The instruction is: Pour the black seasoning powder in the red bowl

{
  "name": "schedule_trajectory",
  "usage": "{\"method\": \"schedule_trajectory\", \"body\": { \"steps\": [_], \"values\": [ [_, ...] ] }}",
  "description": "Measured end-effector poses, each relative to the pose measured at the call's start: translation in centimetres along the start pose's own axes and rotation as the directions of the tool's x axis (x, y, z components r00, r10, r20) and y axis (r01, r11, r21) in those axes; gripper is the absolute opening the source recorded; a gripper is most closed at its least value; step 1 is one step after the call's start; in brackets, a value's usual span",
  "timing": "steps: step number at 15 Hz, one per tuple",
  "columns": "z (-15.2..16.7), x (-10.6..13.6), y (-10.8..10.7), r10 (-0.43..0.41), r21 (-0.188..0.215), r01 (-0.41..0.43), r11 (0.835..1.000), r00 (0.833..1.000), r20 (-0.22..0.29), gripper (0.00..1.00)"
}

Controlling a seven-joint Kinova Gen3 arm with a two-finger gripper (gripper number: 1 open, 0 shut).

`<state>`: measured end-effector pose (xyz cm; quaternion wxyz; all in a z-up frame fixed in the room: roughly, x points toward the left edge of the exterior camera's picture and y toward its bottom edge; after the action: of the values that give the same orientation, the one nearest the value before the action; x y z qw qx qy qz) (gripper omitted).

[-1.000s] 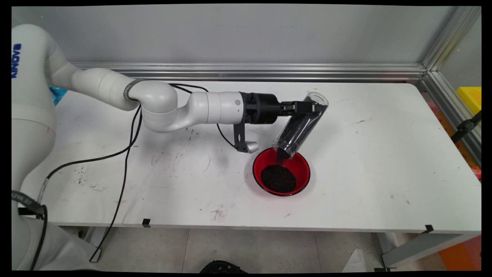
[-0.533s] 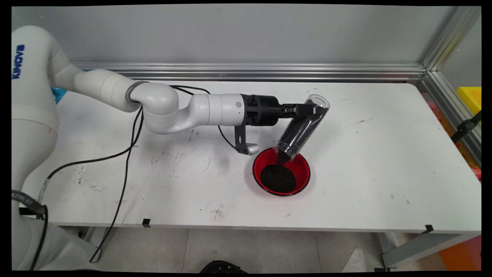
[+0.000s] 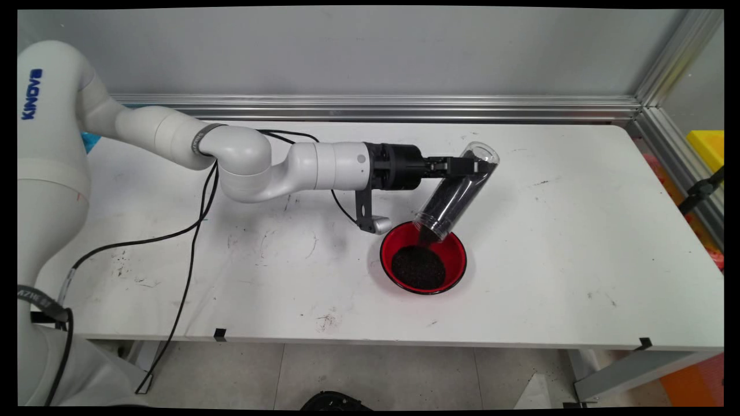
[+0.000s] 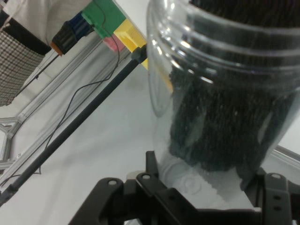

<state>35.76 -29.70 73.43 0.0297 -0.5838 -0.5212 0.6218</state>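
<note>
Gripper (image 3: 469, 166) is clamped on a clear jar (image 3: 454, 193), tilted mouth-down; dark granules fall into the red bowl (image 3: 423, 257) directly below it on the counter (image 3: 578, 242).

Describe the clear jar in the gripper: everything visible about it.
The clear plastic jar is a tall cylinder with threaded ridges round its open mouth and no lid on it. The gripper clamps it near its closed base, which is raised toward the wall. It is tilted mouth-down over the far rim of the red bowl, apart from it. Dark granules lie along its lower side and fall from the mouth toward the dark heap in the bowl.
</note>
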Motion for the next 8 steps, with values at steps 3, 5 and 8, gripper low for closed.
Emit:
{"method": "schedule_trajectory", "body": {
  "steps": [3,5,8],
  "values": [
    [0.13,0.1,-0.02,0.004,0.003,-0.004,1.0,1.0,0.003,0.0],
    [0.22,0.15,-0.03,0.006,0.004,-0.006,1.0,1.0,0.005,0.0],
    [0.33,0.23,-0.03,0.007,0.005,-0.007,1.0,1.0,0.007,0.0]
  ]
}}
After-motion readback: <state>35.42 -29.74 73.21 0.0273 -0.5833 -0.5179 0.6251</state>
